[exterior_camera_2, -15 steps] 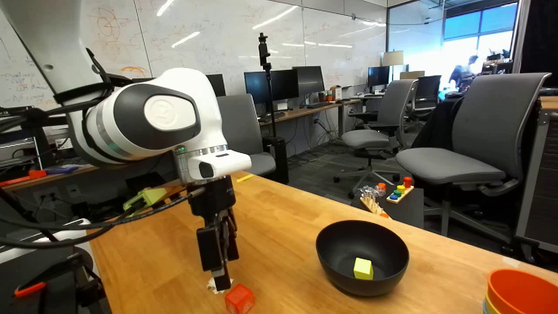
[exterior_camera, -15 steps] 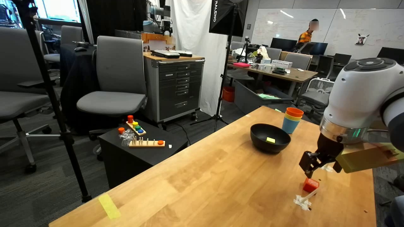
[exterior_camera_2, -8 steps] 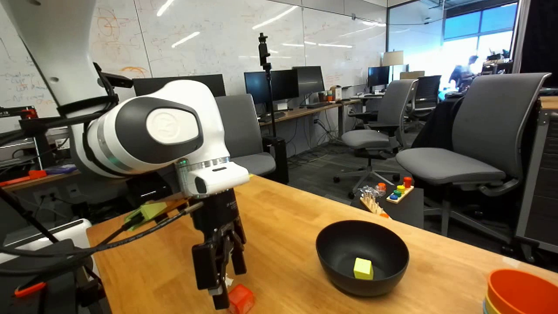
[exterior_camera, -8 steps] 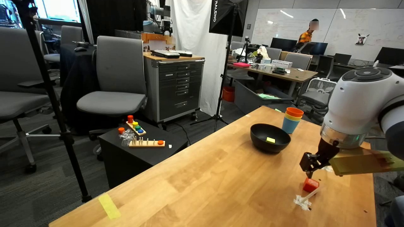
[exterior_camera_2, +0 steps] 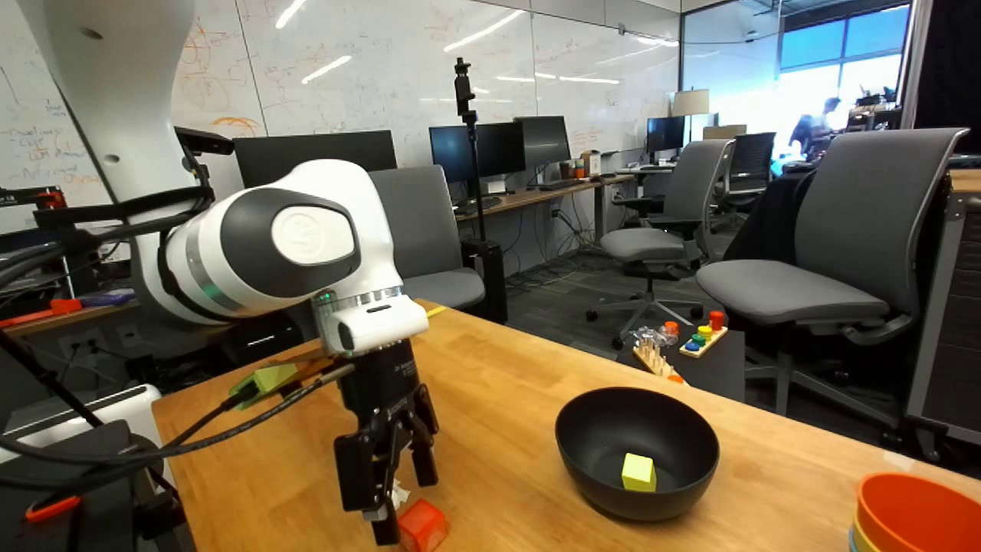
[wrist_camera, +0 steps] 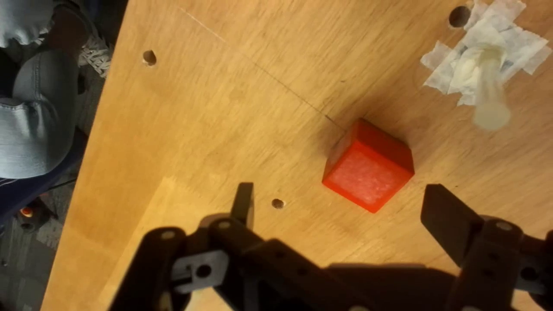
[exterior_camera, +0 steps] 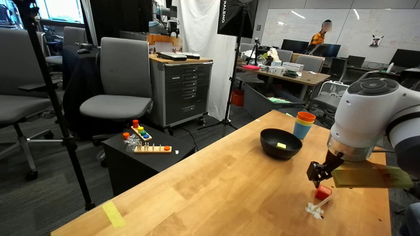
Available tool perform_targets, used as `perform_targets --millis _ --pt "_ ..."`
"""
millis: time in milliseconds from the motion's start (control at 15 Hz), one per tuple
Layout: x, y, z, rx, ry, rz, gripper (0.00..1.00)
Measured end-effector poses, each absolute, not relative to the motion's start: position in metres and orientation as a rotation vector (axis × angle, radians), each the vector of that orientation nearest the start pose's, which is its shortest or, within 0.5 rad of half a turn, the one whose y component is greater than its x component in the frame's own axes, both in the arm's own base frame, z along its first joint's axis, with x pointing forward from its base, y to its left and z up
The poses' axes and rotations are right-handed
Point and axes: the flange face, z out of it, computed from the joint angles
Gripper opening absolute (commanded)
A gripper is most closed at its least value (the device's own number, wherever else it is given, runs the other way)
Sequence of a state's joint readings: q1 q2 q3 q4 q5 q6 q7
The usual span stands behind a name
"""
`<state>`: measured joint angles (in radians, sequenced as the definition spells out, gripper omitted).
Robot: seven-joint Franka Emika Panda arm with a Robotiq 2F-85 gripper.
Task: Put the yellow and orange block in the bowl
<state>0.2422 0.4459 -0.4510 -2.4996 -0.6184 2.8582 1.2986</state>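
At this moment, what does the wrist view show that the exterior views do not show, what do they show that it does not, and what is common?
Only the wrist view: a thin dark line on the table, leading toward the orange-red block, and a shoe clear enough to recognise.
Only the exterior views: the black bowl, the yellow block inside it, and the stacked cups.
All share: the orange-red block, ungripped on the table, and the gripper, which stands open.

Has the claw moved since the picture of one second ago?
Yes, downward. In an exterior view, the claw reaches lower against the orange-red block, which has stayed in place; before, it ended near the height of the block's top edge.
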Motion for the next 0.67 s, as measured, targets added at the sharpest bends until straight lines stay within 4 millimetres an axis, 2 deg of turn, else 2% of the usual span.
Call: perform_targets --millis 667 --pt "0.437 -0.088 0.097 -3.134 1.572 -0.123 1.00"
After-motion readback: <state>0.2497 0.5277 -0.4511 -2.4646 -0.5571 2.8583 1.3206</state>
